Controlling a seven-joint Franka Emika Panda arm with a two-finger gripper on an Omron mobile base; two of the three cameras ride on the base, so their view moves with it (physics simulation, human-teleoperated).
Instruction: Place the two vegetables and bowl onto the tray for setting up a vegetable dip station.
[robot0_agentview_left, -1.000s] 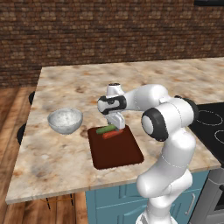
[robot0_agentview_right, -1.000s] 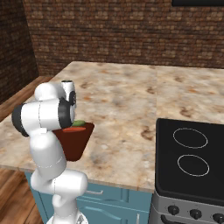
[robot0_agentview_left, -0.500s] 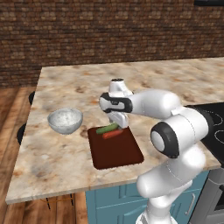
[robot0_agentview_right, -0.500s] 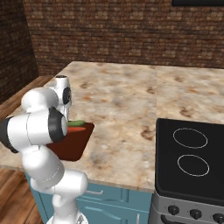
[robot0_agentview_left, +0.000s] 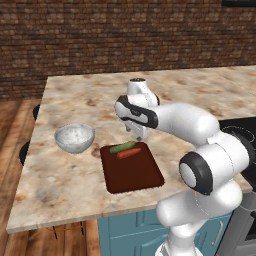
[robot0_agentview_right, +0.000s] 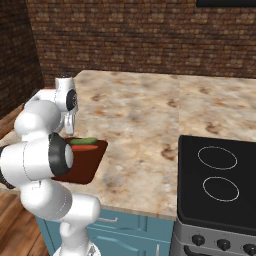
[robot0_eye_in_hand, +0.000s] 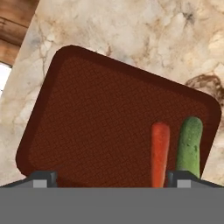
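The dark reddish-brown tray (robot0_agentview_left: 135, 172) (robot0_agentview_right: 82, 166) (robot0_eye_in_hand: 96, 118) lies on the marble counter near its front edge. On its far end lie the green cucumber (robot0_agentview_left: 123, 147) (robot0_agentview_right: 84, 141) (robot0_eye_in_hand: 190, 142) and the orange carrot (robot0_agentview_left: 129, 153) (robot0_agentview_right: 85, 148) (robot0_eye_in_hand: 160, 148), side by side. The silvery bowl (robot0_agentview_left: 74, 138) stands on the counter to the tray's left, apart from it. My gripper (robot0_agentview_left: 136, 135) (robot0_eye_in_hand: 111, 179) hangs open just above the tray's far edge. Nothing is between its fingertips (robot0_eye_in_hand: 43, 178).
The marble counter (robot0_agentview_left: 90, 105) stretches far and to the right behind the tray. A black stove top (robot0_agentview_right: 220, 175) with two round burners sits at the counter's right end. A brick wall (robot0_agentview_left: 125, 35) stands behind. The wooden floor (robot0_agentview_left: 15, 130) lies to the left.
The arm's elbow has swung out to the right in the left base view, and the hand has lifted slightly over the tray's far edge. The vegetables and bowl stay put.
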